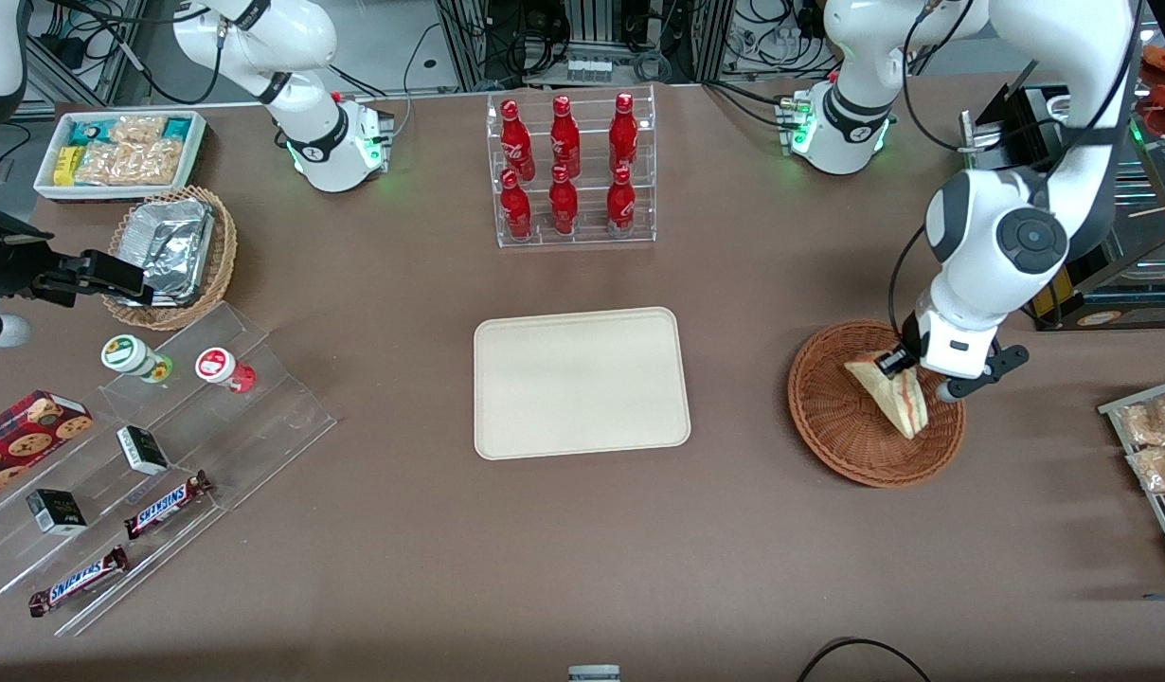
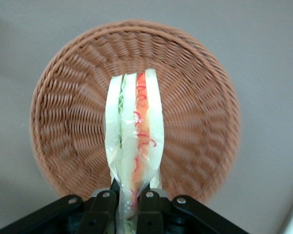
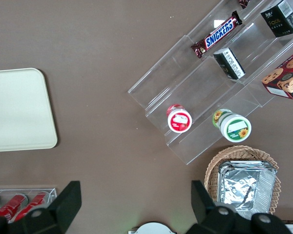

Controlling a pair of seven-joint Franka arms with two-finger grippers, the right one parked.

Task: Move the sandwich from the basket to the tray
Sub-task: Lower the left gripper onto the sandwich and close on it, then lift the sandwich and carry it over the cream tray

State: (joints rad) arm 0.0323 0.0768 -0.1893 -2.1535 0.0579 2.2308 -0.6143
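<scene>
The left arm's pincer [image 2: 132,204] is clamped on the sandwich [image 1: 890,391], its two black fingers [image 2: 103,207] pressing the bread from both sides at one corner of the wedge. In the wrist view the sandwich stands on edge in clear wrap, with pale bread slices, green filling and red-orange filling facing the camera. The sandwich is over the basket [image 1: 833,417], the reddish-brown woven bowl that sits toward the working arm's end of the tabletop; whether its lower tip touches the weave cannot be told. The tray [image 1: 581,382] lies flat at the middle of the tabletop, well apart from the basket. A clear rack of red bottles [image 1: 568,170] stands farther from the front camera than the tray, near the tabletop's edge by the arm bases.
</scene>
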